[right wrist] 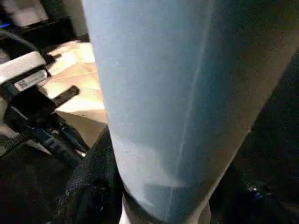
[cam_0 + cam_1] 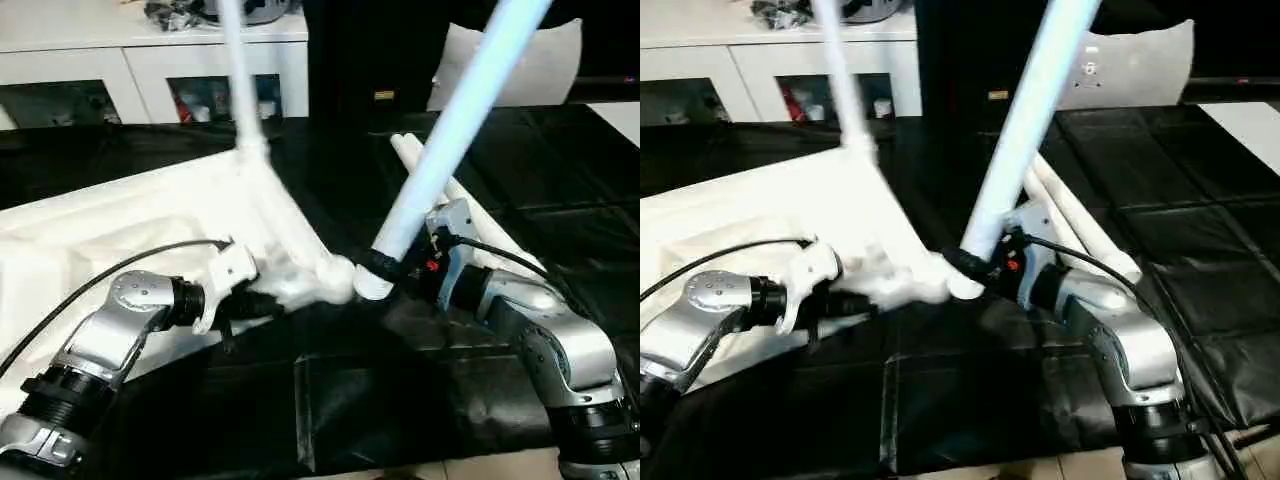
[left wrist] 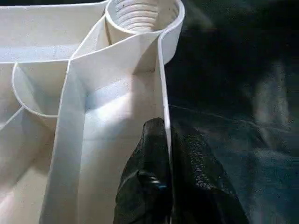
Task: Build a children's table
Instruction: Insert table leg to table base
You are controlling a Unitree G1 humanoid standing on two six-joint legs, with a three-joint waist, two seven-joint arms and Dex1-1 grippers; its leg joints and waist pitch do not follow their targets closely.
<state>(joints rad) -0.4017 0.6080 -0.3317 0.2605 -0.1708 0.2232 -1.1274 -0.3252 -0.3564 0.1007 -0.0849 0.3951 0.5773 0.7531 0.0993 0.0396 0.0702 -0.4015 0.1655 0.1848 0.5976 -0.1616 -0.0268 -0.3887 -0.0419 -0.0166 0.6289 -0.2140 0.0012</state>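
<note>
Fingers point(image 3: 154, 154) pinch tabletop point(image 3: 112, 116) rim (ribbed underside).

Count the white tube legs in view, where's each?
4: one leg upright in the far corner socket; one gripped by the right pincer at the near corner; two lying on the black table behind it, partly hidden.

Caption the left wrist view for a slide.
Left gripper pinches the rim wall of the upturned table top, just short of its empty threaded corner socket.

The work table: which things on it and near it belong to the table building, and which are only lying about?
Job:
- tabletop, upside down
- leg already fitted
- leg in right end effector
- spare legs

Lying about:
- white panel
- cabinet with clutter
</note>
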